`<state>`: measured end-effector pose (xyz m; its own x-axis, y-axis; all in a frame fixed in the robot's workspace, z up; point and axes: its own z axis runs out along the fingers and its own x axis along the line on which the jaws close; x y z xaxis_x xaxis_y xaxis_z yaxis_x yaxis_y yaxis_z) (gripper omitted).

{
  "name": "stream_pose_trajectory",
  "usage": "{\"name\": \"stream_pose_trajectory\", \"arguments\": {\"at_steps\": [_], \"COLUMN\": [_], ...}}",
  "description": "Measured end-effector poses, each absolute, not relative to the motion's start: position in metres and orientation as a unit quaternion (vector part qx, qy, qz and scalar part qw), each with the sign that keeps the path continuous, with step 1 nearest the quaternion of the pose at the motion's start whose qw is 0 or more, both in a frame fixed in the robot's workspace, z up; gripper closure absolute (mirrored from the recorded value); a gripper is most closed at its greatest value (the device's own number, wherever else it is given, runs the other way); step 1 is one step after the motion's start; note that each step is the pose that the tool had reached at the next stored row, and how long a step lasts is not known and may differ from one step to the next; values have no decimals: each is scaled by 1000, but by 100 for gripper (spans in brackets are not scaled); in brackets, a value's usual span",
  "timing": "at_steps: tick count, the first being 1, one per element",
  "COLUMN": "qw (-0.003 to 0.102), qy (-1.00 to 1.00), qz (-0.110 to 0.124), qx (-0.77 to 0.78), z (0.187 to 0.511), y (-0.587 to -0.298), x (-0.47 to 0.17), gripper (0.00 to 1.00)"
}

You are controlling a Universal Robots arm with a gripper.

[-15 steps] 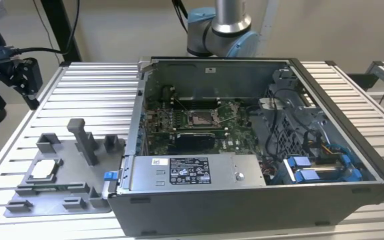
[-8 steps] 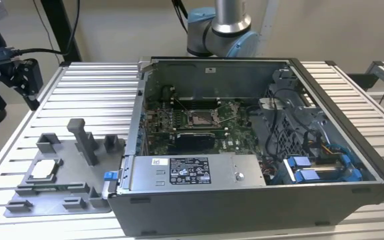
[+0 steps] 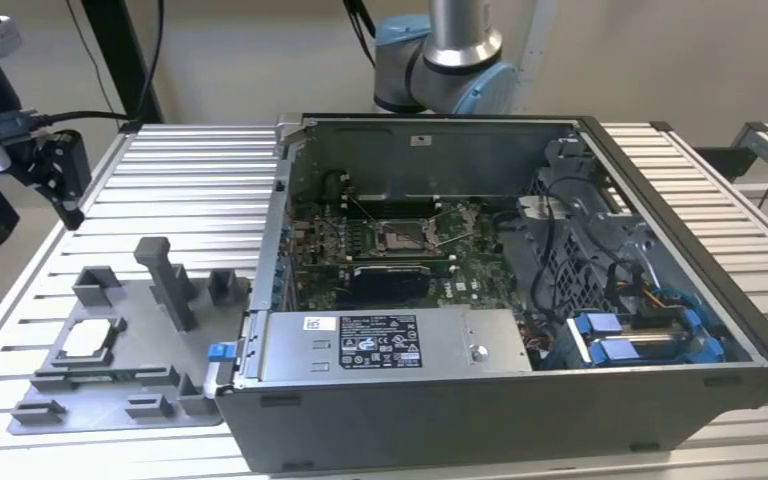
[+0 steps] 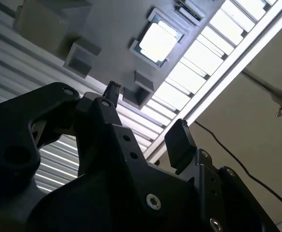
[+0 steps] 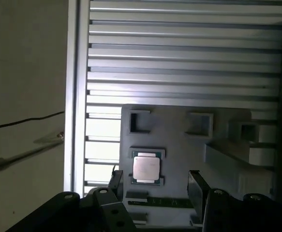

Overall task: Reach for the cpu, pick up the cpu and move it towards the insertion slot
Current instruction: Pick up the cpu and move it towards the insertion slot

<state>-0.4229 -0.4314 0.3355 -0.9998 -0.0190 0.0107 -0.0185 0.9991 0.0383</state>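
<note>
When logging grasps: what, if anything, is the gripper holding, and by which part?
Nothing. The gripper is open; the cpu lies in the grey fixture.

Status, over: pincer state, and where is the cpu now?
Pincer open, empty, not yet at cpu. It lies in grey fixture, untouched. Nothing between them.

Beige floor [image 5: 24,72]; slatted metal table [image 3: 184,170] alongside.
</note>
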Motion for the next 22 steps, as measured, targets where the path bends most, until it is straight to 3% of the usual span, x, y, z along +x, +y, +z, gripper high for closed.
{"name": "stream_pose_trajectory", "arguments": {"at_steps": [22], "qw": [5], "qy": [-1000], "qz": [-22], "qx": [9], "z": [296], "y": [-432], "x": [-429], "gripper": [0]}}
